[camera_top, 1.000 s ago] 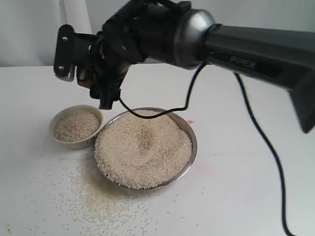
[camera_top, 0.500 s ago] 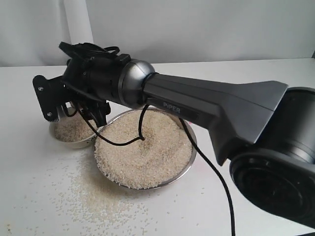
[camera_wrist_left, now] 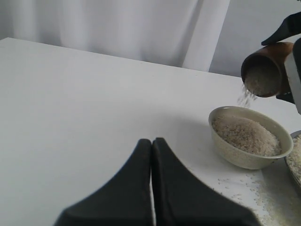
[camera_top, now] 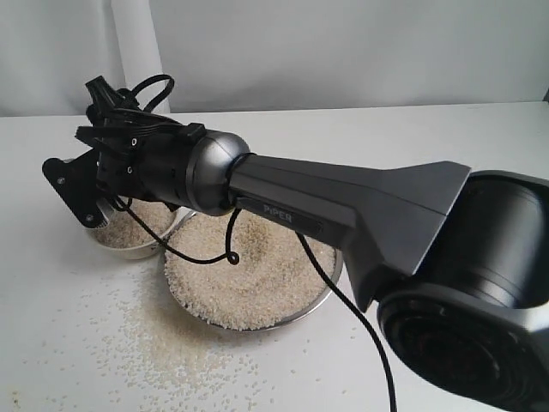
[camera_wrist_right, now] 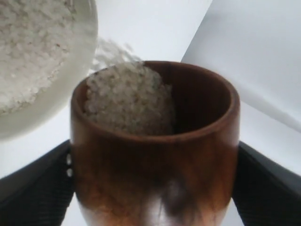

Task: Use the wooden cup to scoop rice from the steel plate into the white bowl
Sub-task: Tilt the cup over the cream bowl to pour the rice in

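My right gripper (camera_wrist_right: 155, 188) is shut on the wooden cup (camera_wrist_right: 155, 155), one dark finger (camera_wrist_right: 33, 183) on each side. The cup is tipped, and the rice (camera_wrist_right: 127, 99) in it spills over its lip towards the white bowl (camera_wrist_right: 89, 42). The left wrist view shows the tilted cup (camera_wrist_left: 265, 70) above the bowl (camera_wrist_left: 249, 155), with grains falling (camera_wrist_left: 245, 98). In the exterior view the right gripper (camera_top: 75, 190) hangs over the bowl (camera_top: 129, 249) and the wrist hides the cup. The steel plate (camera_top: 296, 318) holds heaped rice (camera_top: 257, 275). My left gripper (camera_wrist_left: 151, 141) is shut on nothing.
Loose grains (camera_top: 171, 343) are scattered on the white table in front of the plate and the bowl. The right arm's black cable (camera_top: 232, 257) dangles onto the plate's rice. A pale curtain (camera_wrist_left: 117, 23) hangs behind the table.
The right arm has swung left from above the plate's back edge to over the white bowl. Its wrist has rolled.
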